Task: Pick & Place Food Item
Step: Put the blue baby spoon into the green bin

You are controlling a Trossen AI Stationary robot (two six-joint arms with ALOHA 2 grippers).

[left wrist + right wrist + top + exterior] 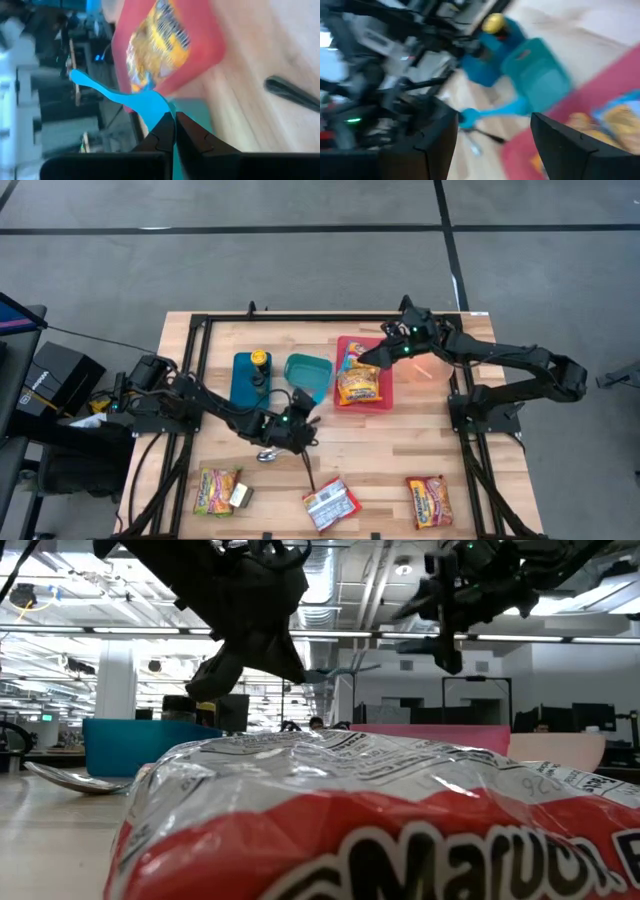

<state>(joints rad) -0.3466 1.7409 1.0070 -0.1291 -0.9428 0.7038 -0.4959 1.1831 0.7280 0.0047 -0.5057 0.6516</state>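
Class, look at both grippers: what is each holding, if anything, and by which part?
The left gripper is shut on the blue spoon, pinching one end; which end cannot be told. The right gripper hangs open above the red tray, holding nothing.

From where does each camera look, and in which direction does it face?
High: above the wooden table, facing straight down; both arms show.
Low: at table-top height, facing level past a red-and-white noodle packet; arms overhead.
Left wrist: behind the shut left hand gripping a light blue plastic spoon.
Right wrist: behind the open right hand, facing the spoon.
Shared: both wrist views see the spoon.
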